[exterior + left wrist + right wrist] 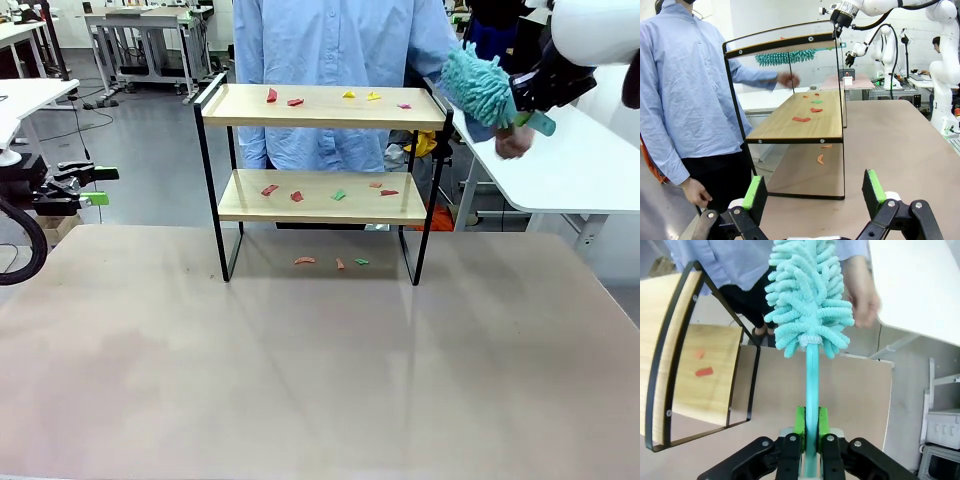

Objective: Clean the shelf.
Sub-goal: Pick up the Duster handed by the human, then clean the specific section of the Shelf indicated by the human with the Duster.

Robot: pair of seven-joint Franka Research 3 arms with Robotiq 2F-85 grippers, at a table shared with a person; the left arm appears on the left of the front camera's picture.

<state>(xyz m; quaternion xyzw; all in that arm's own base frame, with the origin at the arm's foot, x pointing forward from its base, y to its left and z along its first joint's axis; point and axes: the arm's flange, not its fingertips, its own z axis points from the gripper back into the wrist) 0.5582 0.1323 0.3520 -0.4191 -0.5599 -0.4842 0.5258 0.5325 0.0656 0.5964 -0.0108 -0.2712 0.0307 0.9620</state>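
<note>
Right gripper (811, 421) clamps the duster (810, 305) by its stiff handle; left gripper (814, 195) gapes empty. Shelf (320, 118) looks light, perhaps tippy.

Front view: pale beige tabletop (320, 390), matte, faintly blotched. Light is even, shadows soft. Beyond it, from 10 to 11 o'clock, grey floor (150, 160) with a dull sheen and a dark cable (70, 125) lying across it. White desk (30, 95) at 9 o'clock, another white desk (575, 170) at 3 o'clock. Benches (140, 35) on light grey legs at 11 o'clock.
Left wrist view: plain white wall (770, 17) at 12 o'clock.
Right wrist view: white cabinet (942, 429) at 4 o'clock.
</note>
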